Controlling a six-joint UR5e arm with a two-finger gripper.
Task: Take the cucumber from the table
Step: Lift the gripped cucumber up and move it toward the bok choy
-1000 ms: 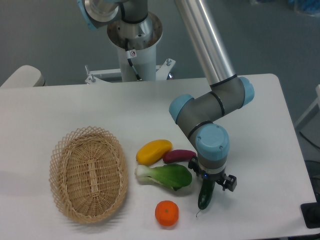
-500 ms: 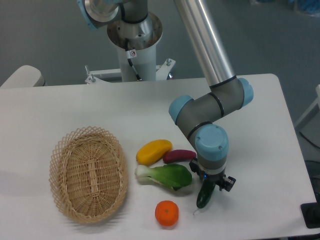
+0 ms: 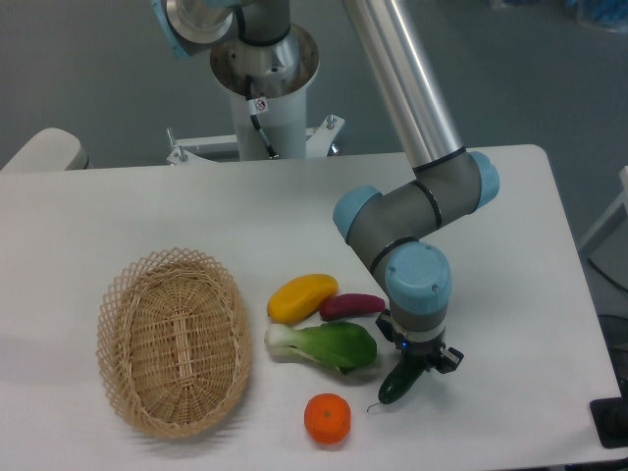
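The dark green cucumber (image 3: 397, 383) lies tilted on the white table (image 3: 510, 255), right of the bok choy, its thin stem tip pointing down-left. My gripper (image 3: 414, 365) points straight down over its upper end, and the wrist hides most of the fingers. The jaws appear closed around the cucumber's upper part, but the fingertips themselves are covered by the wrist.
A bok choy (image 3: 324, 345), a purple eggplant (image 3: 350, 305) and a yellow mango (image 3: 302, 297) lie close together just left of the gripper. An orange (image 3: 327, 418) sits near the front edge. A wicker basket (image 3: 174, 339) stands at the left.
The cucumber has swung from nearly upright to tilted, its lower end moving left. The gripper's side parts have drawn in toward the cucumber.
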